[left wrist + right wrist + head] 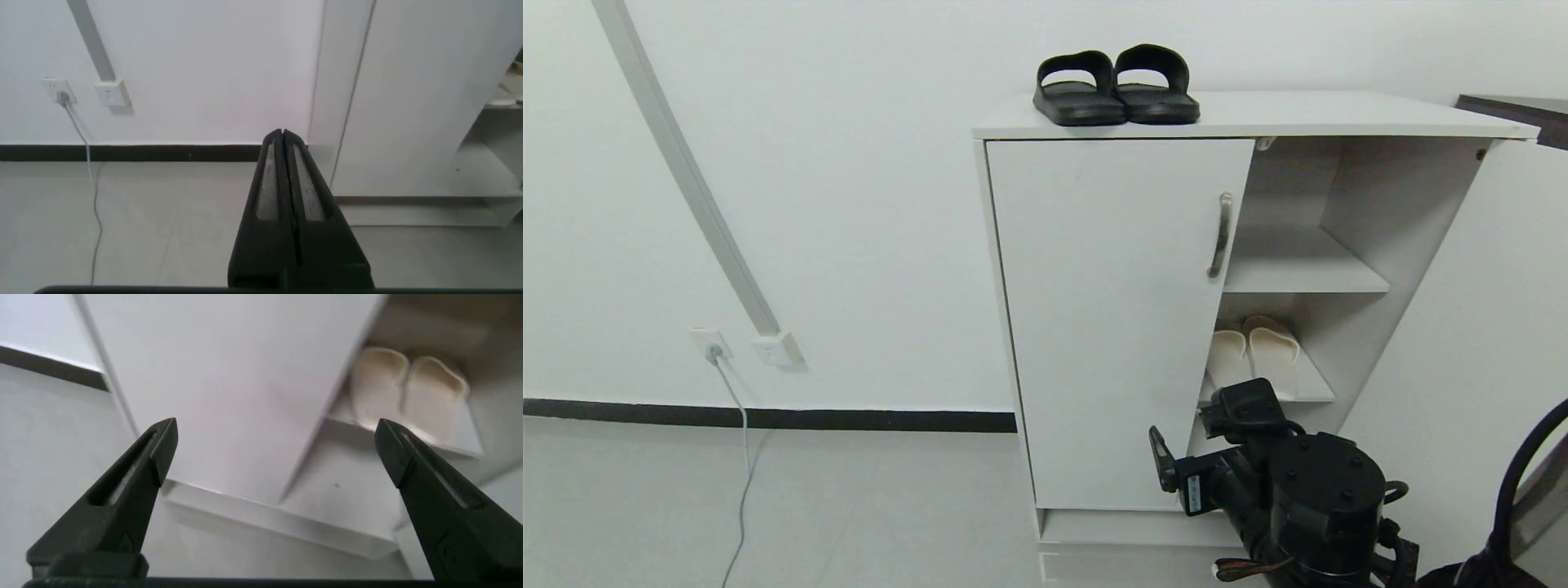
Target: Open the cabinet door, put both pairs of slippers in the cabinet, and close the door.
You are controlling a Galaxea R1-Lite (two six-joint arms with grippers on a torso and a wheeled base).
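Note:
A white cabinet stands against the wall. Its left door is closed, with a metal handle; its right door is swung open. A pair of black slippers sits on the cabinet top. A cream pair of slippers lies on a lower shelf inside, also seen as cream slippers. My right gripper hangs open low in front of the cabinet, just below that shelf, holding nothing; its fingertips are spread wide. My left gripper is shut on nothing, low over the floor left of the cabinet.
An upper shelf inside is bare. A wall socket with a grey cable running down to the floor lies left of the cabinet. A slanted wall conduit ends at a box. Open tiled floor spreads to the left.

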